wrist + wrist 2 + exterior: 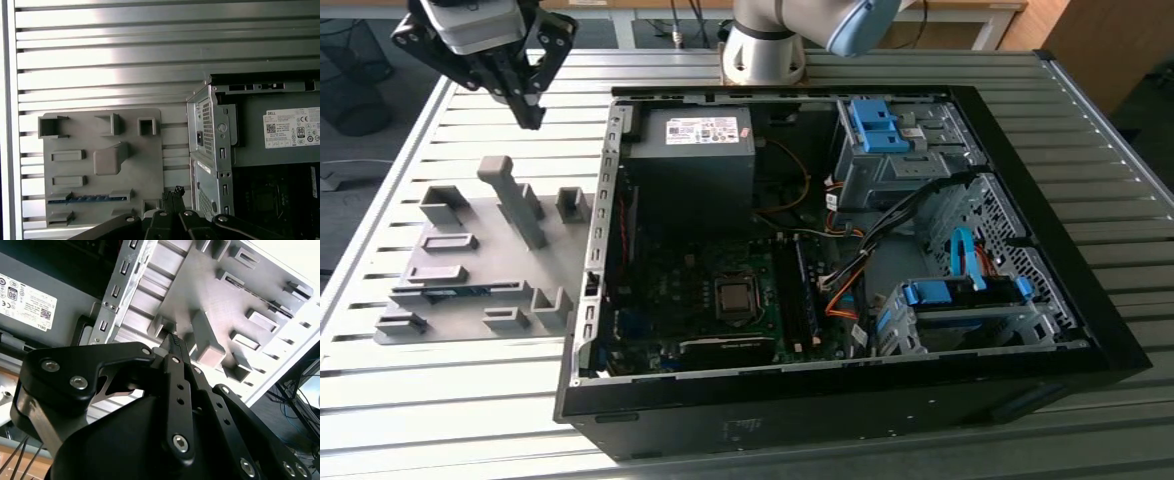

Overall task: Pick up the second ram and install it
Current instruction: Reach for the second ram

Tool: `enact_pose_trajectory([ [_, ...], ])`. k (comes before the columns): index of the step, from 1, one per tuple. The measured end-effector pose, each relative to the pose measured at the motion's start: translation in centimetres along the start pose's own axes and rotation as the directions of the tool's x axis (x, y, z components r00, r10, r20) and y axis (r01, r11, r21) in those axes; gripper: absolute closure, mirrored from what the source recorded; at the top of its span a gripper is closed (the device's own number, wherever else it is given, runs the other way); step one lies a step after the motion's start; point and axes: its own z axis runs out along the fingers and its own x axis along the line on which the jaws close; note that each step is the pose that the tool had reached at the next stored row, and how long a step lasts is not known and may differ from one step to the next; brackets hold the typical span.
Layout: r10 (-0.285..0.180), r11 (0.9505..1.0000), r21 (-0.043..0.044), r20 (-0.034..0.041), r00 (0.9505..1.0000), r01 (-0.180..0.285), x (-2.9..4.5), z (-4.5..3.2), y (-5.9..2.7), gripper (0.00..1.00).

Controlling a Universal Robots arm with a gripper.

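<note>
The second ram (454, 292) is a thin blue stick lying on edge in a slot of the grey holder plate (474, 235) on the slatted table, at the exterior view's left of the open computer case (854, 400). It appears again in the first wrist view (87, 198). My gripper (530, 120) hangs high above the table beyond the plate, well apart from the ram. Its black fingers are shut with nothing between them, which shows in both wrist views (174, 340) (173, 192).
Grey blocks and a tall post (514, 200) stick up from the holder plate. Inside the case are the power supply (694, 150), the motherboard with its long memory slots (795, 290), loose cables and blue drive-bay latches (878, 125). The arm's base (767, 50) stands behind the case.
</note>
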Motion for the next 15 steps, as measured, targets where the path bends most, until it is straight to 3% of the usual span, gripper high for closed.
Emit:
enact_pose_trajectory([
  [11,0.000,1.0000,0.0000,0.0000,1.0000,0.000,1.99,-0.03,-0.15,0.88],
  [15,0.000,1.0000,-0.0001,0.0000,1.0000,0.000,2.25,-0.04,-0.17,0.88],
])
